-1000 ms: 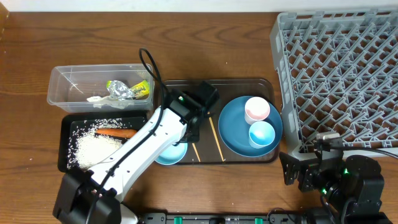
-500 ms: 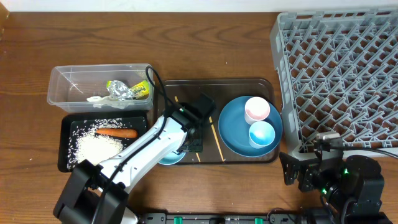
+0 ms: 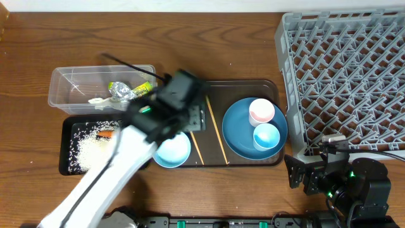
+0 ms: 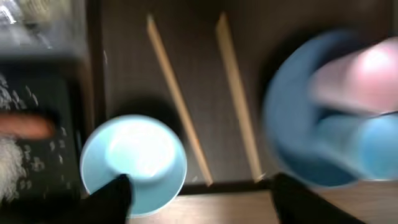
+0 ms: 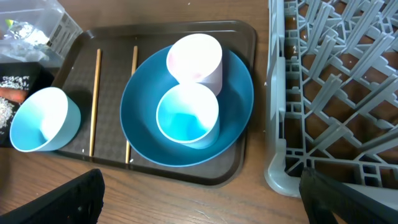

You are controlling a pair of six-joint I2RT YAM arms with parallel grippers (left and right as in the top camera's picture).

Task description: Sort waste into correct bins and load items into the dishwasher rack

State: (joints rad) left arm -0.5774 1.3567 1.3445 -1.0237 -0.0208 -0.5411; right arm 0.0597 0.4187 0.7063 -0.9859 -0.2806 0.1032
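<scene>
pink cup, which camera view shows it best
Right wrist view: the pink cup is close, sharp and unobstructed, standing on the blue plate next to the light blue cup. Overhead shows it clear but small. Left wrist shows only a motion-blurred pink smear at its right edge.

light: bright, even, soft shadows | left wrist view: heavy motion blur, glare in pale blue bowl (image 4: 134,158) | overhead: left arm (image 3: 126,149) smeared | right wrist view: sharp
</scene>
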